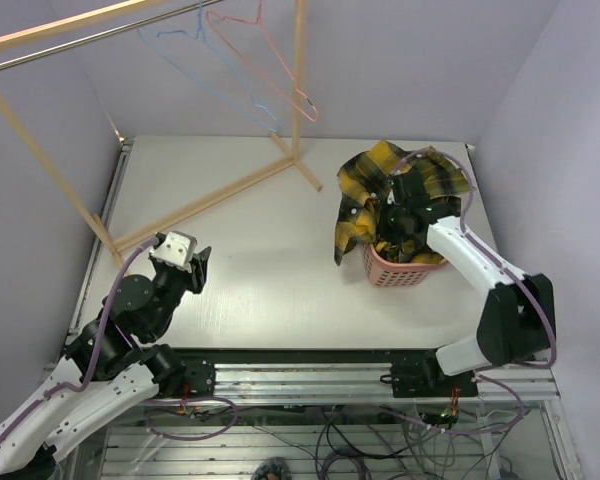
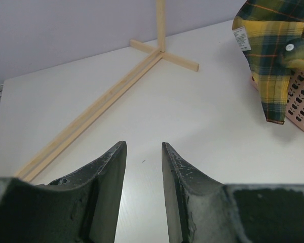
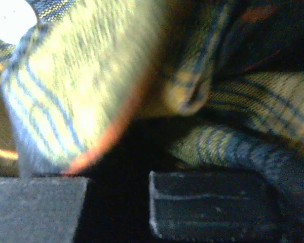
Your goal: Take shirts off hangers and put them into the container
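Observation:
The yellow-and-black plaid shirt (image 1: 380, 190) is heaped over the salmon-pink container (image 1: 400, 272), with one part hanging down its left side onto the table. My right gripper (image 1: 408, 205) is pushed down into that heap; in the right wrist view it (image 3: 116, 202) is shut and pressed close against plaid cloth (image 3: 81, 76). Dark cloth (image 1: 405, 238) shows inside the basket, too unclear to name. Two bare hangers, light blue (image 1: 195, 50) and pink (image 1: 270, 55), hang on the rail. My left gripper (image 1: 198, 268) (image 2: 143, 147) stands open and empty above the table at the near left.
A wooden rack spans the back left; its floor bar (image 1: 220, 195) (image 2: 91, 116) runs diagonally across the table and its upright (image 1: 299, 80) stands mid-back. Walls close in on the left, back and right. The shirt (image 2: 273, 50) and basket (image 2: 301, 101) lie to the far right of the left gripper.

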`<state>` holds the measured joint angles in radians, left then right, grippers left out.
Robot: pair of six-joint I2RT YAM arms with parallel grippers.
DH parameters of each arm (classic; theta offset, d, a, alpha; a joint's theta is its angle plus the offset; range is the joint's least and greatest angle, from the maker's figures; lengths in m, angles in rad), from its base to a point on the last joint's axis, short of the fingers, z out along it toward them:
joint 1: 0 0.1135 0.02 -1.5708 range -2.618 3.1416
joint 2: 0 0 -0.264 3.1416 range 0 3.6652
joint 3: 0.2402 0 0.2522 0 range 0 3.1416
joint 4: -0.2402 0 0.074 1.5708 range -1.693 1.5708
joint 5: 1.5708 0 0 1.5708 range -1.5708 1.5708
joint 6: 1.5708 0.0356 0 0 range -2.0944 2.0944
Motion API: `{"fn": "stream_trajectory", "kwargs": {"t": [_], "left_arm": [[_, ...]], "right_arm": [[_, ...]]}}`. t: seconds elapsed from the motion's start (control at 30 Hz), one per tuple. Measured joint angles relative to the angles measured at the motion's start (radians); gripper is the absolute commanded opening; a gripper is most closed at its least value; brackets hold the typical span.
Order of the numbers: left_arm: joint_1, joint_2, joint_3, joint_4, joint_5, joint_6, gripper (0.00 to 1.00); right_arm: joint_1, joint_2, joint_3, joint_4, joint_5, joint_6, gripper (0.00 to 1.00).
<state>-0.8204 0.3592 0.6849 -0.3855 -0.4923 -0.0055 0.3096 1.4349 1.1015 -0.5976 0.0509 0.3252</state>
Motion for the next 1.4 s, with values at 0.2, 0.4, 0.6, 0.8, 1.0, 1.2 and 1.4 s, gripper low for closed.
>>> {"fn": "stream_trajectory", "kwargs": {"t": [0.2,0.4,0.6,0.8,1.0,1.2,1.4], "left_arm": [[0.000,-0.007,0.000,0.000,0.000,0.000,0.46],[0.000,-0.007,-0.003,0.000,0.003,0.000,0.46],[0.000,-0.006,-0.006,0.000,0.007,0.000,0.46],[0.000,0.003,-0.006,0.000,0.008,0.000,0.46],[0.001,0.010,-0.006,0.000,0.008,0.000,0.46],[0.001,0.010,-0.006,0.000,0.008,0.000,0.46],[0.001,0.010,-0.006,0.000,0.008,0.000,0.46]], "right_arm": [[-0.035,0.105,-0.108,0.154,-0.047,0.035,0.00],[-0.073,0.135,-0.183,0.273,-0.107,0.060,0.11],[-0.072,0.130,-0.187,0.288,-0.111,0.071,0.39],[-0.071,0.057,-0.143,0.191,-0.084,0.083,0.83],[-0.074,-0.029,0.007,0.060,-0.016,0.081,0.83],[-0.074,-0.100,0.179,0.013,0.036,0.073,0.82],[-0.074,-0.104,0.285,0.026,0.062,0.035,0.92]]}}
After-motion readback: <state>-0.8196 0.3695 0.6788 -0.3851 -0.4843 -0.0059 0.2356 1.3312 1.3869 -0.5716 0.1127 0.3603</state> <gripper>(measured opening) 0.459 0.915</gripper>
